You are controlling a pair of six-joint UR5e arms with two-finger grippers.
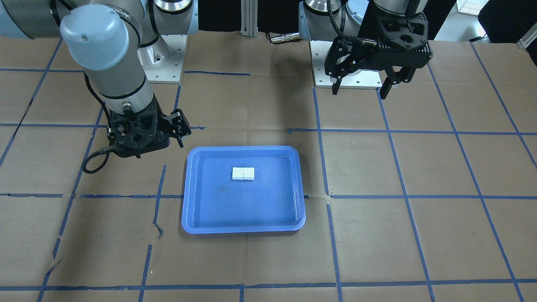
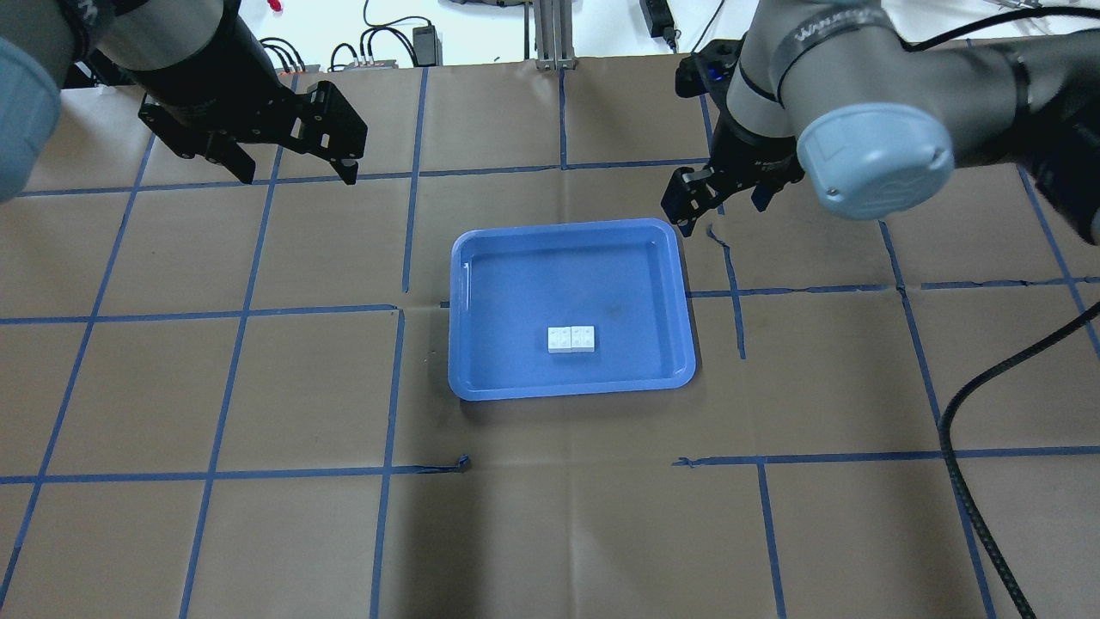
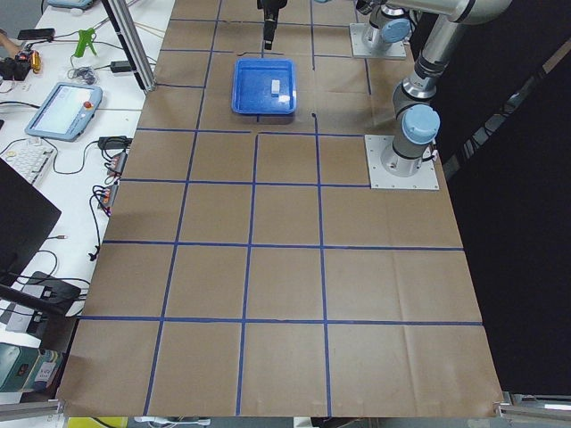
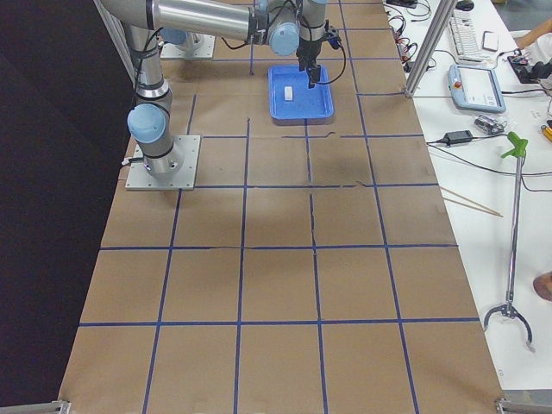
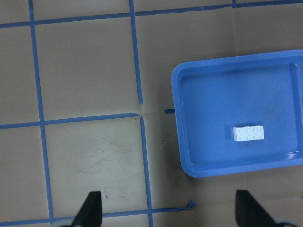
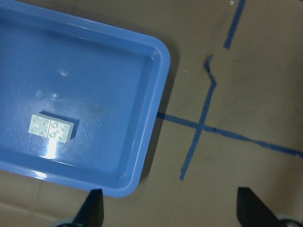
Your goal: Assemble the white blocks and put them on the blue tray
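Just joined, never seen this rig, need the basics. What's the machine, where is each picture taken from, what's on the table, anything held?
Two robot arms stand at a brown table, and each ends in a two-finger claw. Two pictures look down on the table, one from behind the robot and one facing it. Two look along it from its ends, and two come from cameras on the wrists. On the table sits a blue tray. In it lie the white blocks, two small bricks joined side by side. The left claw and the right claw are both open and hold nothing.
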